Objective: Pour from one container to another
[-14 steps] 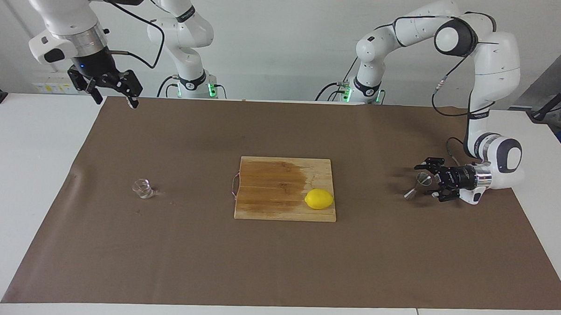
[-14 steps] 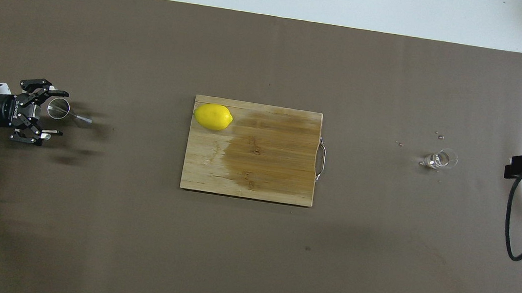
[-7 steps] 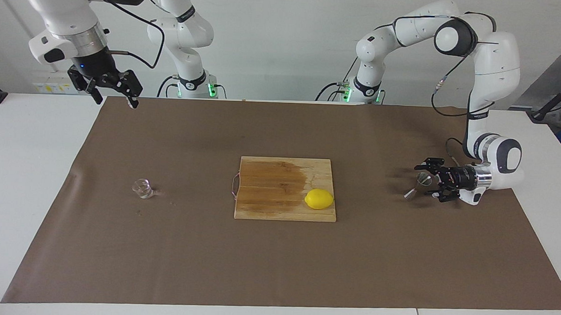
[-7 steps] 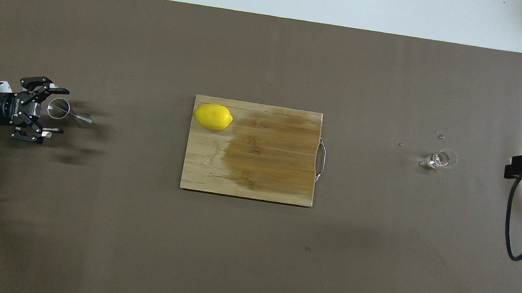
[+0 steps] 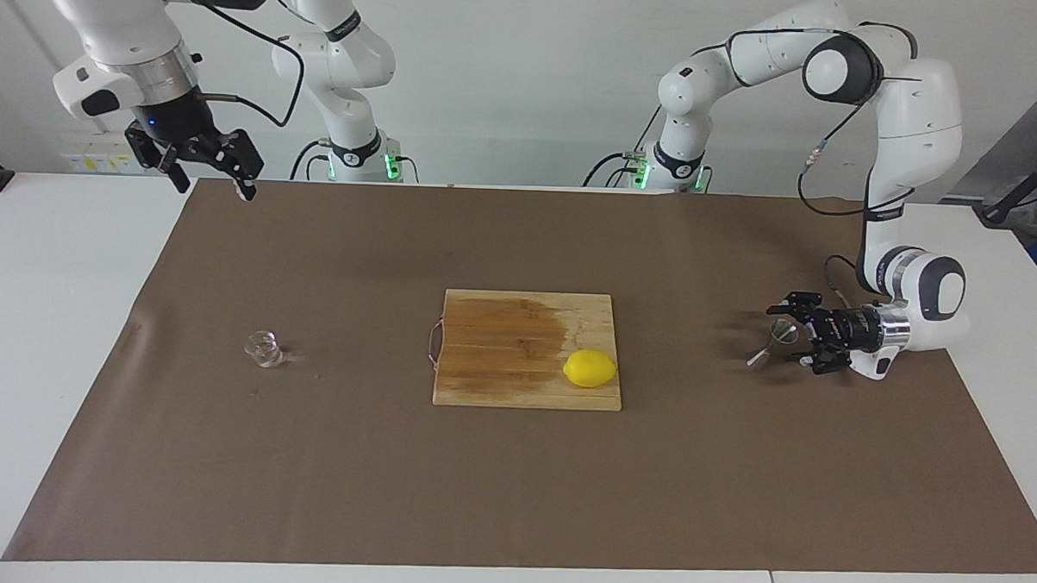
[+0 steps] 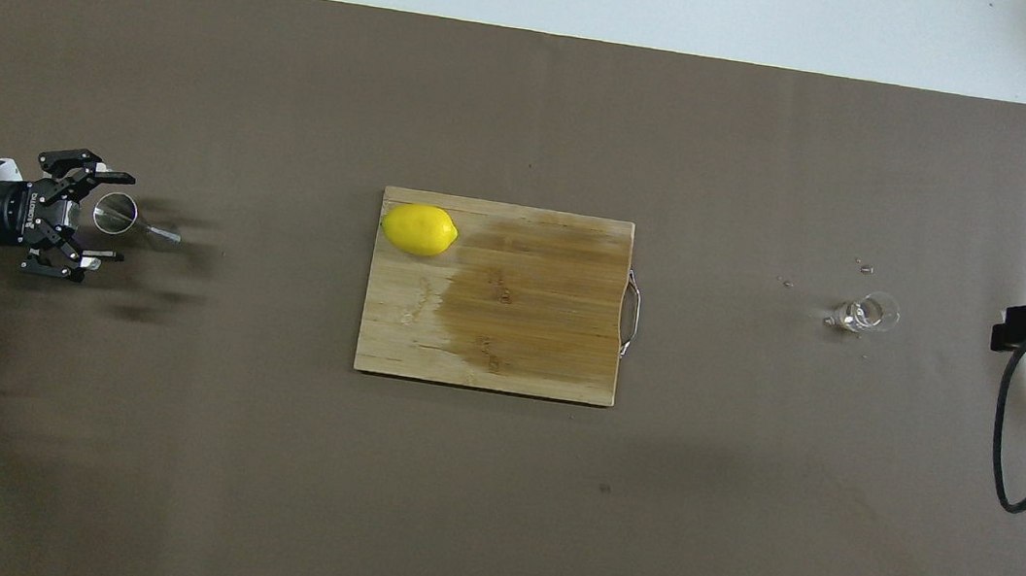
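Left gripper (image 5: 791, 333) low, horizontal, jaws wide round the jigger (image 6: 122, 218), not clamped. Should close on waist, keep it upright. Glass cup (image 5: 264, 349) sits toward right arm's end. Right gripper (image 5: 214, 173) waits, spread wide, empty.

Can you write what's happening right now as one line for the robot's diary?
left tool: open, around jigger | right tool: open, waiting, raised | glass cup: on mat
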